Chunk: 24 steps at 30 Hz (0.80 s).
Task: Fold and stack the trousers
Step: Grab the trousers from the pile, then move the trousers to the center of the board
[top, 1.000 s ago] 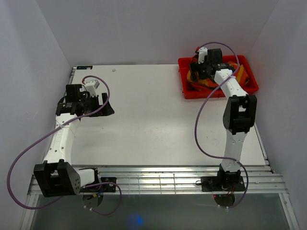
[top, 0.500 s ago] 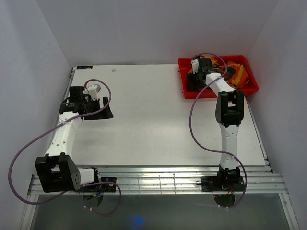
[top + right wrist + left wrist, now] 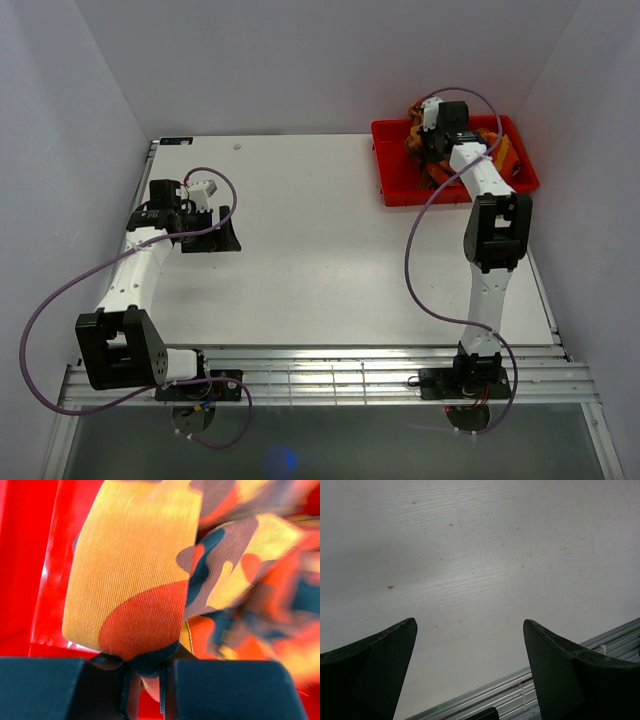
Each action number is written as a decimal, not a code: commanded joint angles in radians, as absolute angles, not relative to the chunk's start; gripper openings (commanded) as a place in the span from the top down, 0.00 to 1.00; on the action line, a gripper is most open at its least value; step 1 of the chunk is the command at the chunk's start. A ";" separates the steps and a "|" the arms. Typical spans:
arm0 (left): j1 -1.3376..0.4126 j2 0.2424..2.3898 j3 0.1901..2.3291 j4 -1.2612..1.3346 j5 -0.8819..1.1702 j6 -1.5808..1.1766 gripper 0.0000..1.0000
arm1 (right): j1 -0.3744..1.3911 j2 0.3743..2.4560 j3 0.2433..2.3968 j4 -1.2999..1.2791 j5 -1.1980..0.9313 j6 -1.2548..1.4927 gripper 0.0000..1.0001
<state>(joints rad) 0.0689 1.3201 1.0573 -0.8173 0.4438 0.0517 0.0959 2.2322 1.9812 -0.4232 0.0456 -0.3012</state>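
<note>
Trousers (image 3: 135,580) are still down in the red tray (image 3: 398,192), pinched tight by the right gripper (image 3: 145,675), so unloading is starting; the left gripper (image 3: 470,627) is waiting wide apart.

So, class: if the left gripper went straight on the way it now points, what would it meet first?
Most likely the white table: between the open jaws of the left gripper the wrist view shows only bare tabletop. How far off is unclear.
</note>
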 commanded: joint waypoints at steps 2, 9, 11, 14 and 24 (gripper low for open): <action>0.069 1.267 1.117 -0.815 0.469 0.048 0.02 | -0.017 1.969 2.028 -0.315 0.011 -0.261 0.92; 0.077 1.269 1.199 -0.805 0.433 -0.020 0.02 | -0.061 1.740 2.085 -0.279 -0.063 -0.278 0.92; 0.093 1.285 1.233 -0.808 0.431 -0.038 0.02 | -0.061 1.642 2.057 -0.249 -0.067 -0.291 0.92; 0.141 1.327 1.293 -0.828 0.480 -0.048 0.02 | -0.061 1.531 2.048 -0.250 -0.100 -0.290 0.92; 0.227 1.342 1.353 -0.815 0.578 -0.031 0.02 | -0.049 1.145 1.736 -0.213 -0.479 -0.158 0.92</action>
